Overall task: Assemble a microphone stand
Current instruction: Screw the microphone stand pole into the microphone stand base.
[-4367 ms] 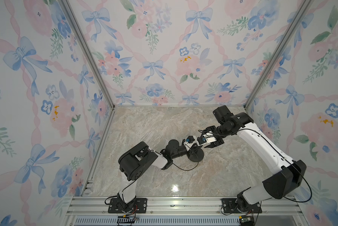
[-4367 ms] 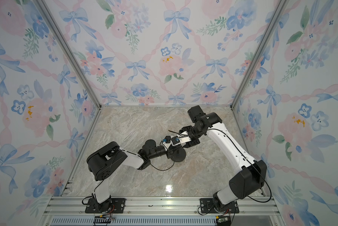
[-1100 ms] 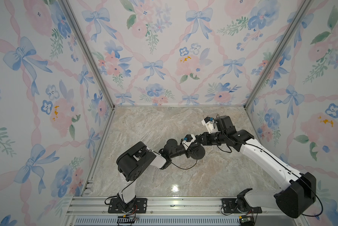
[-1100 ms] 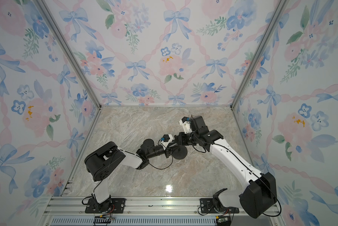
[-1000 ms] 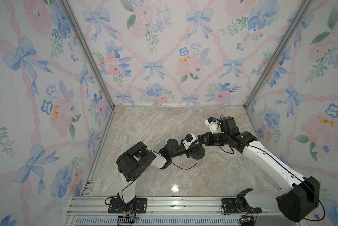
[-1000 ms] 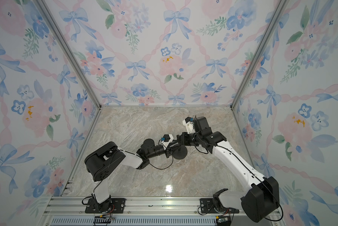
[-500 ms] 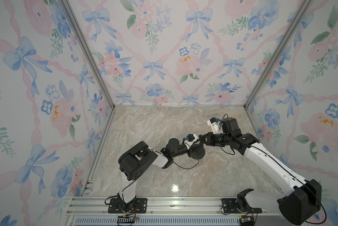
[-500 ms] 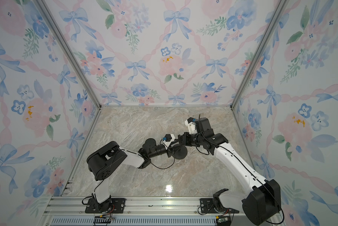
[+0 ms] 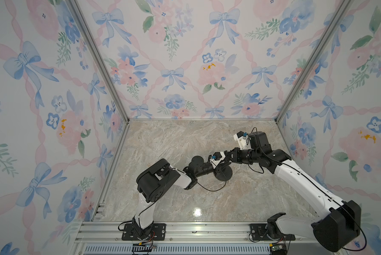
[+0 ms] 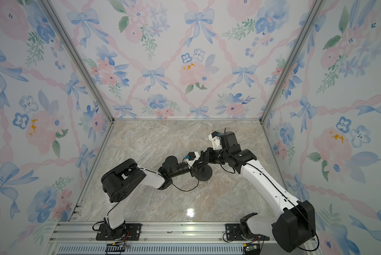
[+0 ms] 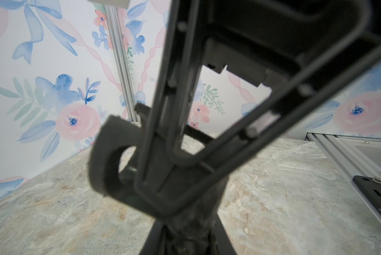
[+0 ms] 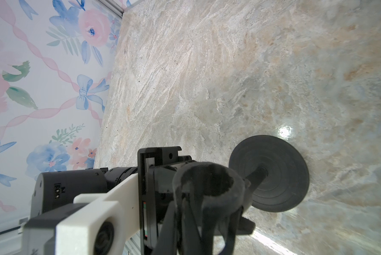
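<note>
The stand sits mid-worktop (image 9: 185, 143). Its base (image 9: 225, 176) lies flat on the stone and the rod (image 12: 254, 176) rises from the base's centre to the head (image 12: 198, 170). Both arms meet over it. The left tool (image 9: 218, 168) is clenched on the rod below the head. The right tool (image 9: 226, 156) is at the rod's top just under the head, though the close blur leaves it unsure whether it has any grip there and whether that is slackening.

The main risk, as I judge it, is that the rod is not fully seated. Nothing pins the base to the glossy stone, so a twist or push through the rod could spin or slide the base instead of tightening the joint. A pull upward could lift the whole stand. If the left tool lets go or pulls off-axis, the rod may lean and tip the stand over. The two tools are also crowded together and could knock each other when they back out.

The base lies where it lay a few seconds ago. The right arm was then already reaching toward the rod, and it is now at much the same height with its wrist level beside the rod. Over the last second the left wrist has nudged closer in.
</note>
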